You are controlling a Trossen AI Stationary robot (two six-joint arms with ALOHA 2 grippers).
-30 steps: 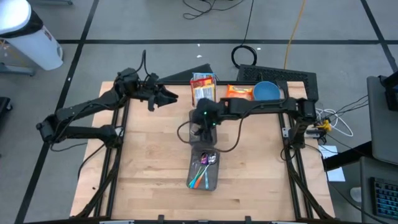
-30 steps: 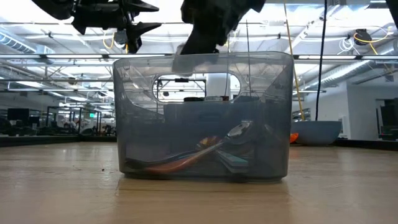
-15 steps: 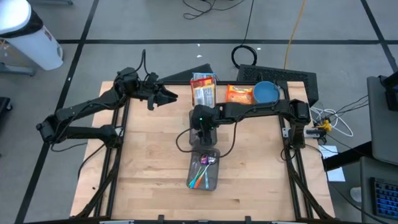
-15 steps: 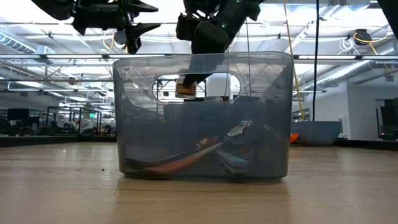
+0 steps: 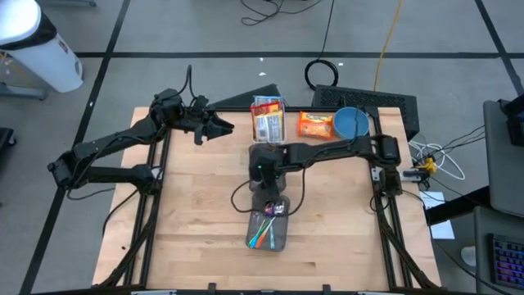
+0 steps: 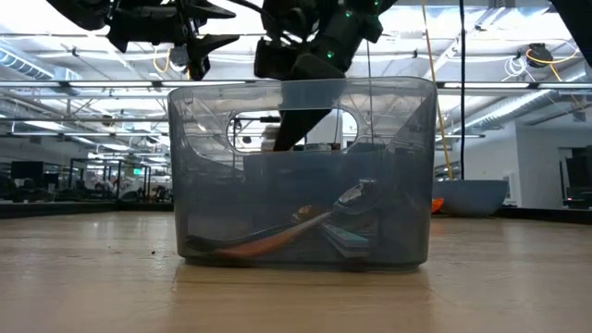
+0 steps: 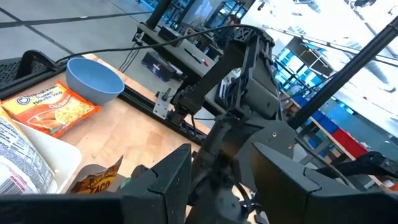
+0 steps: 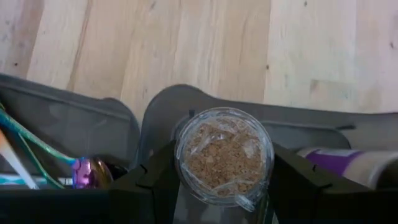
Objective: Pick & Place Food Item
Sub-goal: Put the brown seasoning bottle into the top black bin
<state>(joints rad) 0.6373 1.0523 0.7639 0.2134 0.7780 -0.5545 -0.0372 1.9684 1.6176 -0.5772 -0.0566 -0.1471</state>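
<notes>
We see the right jaws (image 8: 224, 186) clamped around a clear jar of brown granules (image 8: 224, 155), grey bin (image 8: 81, 124) just below, while the left jaws (image 5: 223, 127) hang part-open, empty.

Granule jar (image 8: 224, 158) between fingers (image 8: 155, 186), over bin (image 8: 74, 124)

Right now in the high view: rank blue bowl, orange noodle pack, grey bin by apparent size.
1. Grey bin, largest, though the right arm covers its far end.
2 and 3. Orange noodle pack and blue bowl look about alike; not ranking them.
</notes>
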